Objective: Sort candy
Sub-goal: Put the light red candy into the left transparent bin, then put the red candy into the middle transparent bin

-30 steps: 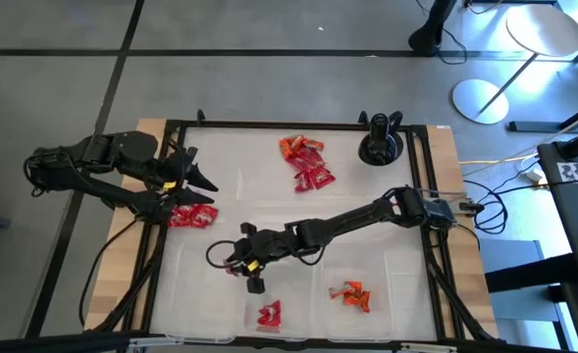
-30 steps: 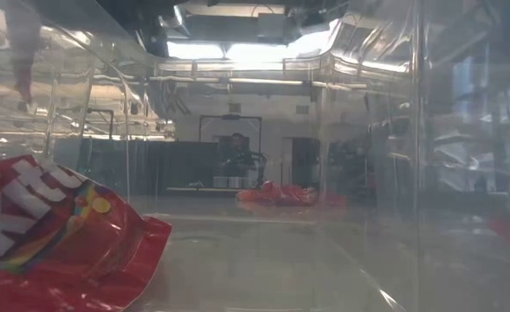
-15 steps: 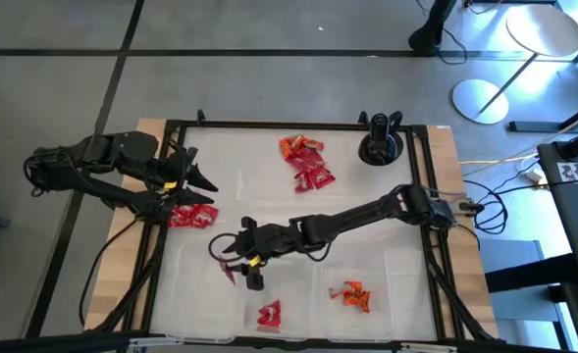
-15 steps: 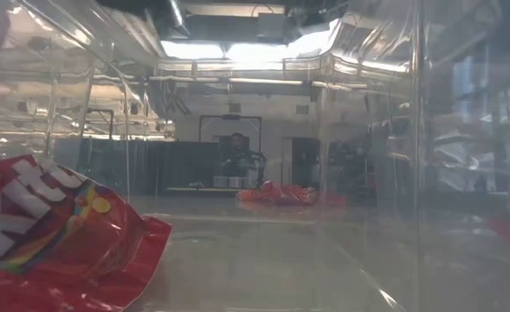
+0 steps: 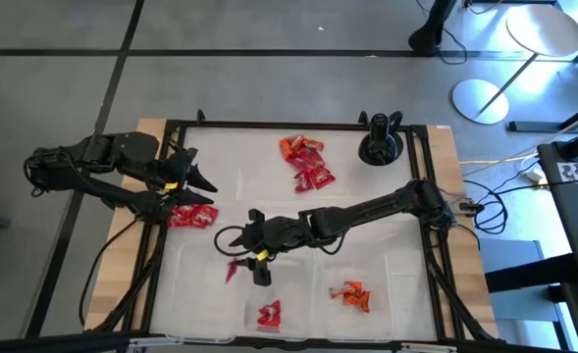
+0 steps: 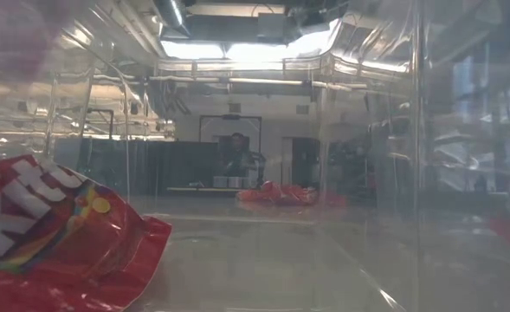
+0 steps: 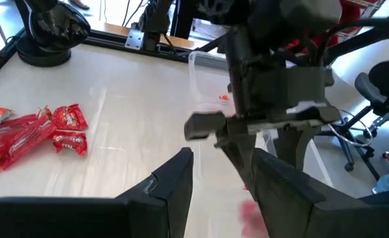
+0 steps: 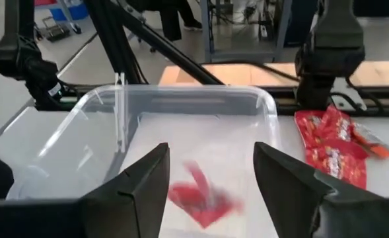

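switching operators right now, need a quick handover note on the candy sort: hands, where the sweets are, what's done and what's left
Right hand: open above the clear plastic bins, a red wrapped sweet blurred just below it.
Left hand: open, waiting at the table's left edge, by the red packets beside it.
Done: a red candy in the middle bin, orange pieces in the right bin.
Left: the pile of mixed red and orange sweets at the table's far side, plus those red packets.

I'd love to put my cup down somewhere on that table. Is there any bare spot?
The white surface between the candy pile and the left gripper is bare, as is the stretch right of the pile, below the black mount. The near edge is crowded: clear bins and the right gripper.
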You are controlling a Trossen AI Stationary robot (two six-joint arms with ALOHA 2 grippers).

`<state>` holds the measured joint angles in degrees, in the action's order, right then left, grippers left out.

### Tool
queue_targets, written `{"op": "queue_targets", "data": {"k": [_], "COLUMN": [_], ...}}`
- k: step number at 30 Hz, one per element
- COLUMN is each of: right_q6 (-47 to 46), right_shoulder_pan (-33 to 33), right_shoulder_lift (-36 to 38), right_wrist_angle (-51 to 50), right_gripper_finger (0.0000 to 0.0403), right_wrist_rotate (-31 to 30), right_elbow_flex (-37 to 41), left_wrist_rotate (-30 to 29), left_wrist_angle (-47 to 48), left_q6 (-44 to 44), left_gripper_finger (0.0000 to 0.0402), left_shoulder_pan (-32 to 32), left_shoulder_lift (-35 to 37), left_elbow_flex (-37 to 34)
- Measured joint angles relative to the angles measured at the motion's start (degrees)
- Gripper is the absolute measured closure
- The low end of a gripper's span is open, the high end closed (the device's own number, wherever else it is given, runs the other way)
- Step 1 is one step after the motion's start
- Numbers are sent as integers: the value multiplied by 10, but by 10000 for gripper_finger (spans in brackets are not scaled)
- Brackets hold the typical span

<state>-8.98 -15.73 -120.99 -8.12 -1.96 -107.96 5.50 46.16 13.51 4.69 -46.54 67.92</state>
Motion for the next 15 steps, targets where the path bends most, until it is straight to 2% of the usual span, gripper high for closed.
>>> {"op": "queue_targets", "data": {"k": [6, 11, 15], "right_q6": [-11, -13, -64], "right_shoulder_pan": [0, 0, 10], "right_shoulder_lift": [0, 7, 40], "right_wrist_angle": [1, -19, -75], "right_gripper_finger": [187, 187, 194], "right_wrist_rotate": [19, -38, -46], "right_elbow_flex": [0, 1, 0], "left_wrist_rotate": [0, 0, -1], "left_wrist_angle": [-1, 0, 0], "left_q6": [-4, -2, 12], "left_gripper_finger": [259, 259, 259], "left_shoulder_pan": [0, 0, 0], "left_shoulder_lift": [0, 0, 0], "left_elbow_flex": [0, 0, 0]}}
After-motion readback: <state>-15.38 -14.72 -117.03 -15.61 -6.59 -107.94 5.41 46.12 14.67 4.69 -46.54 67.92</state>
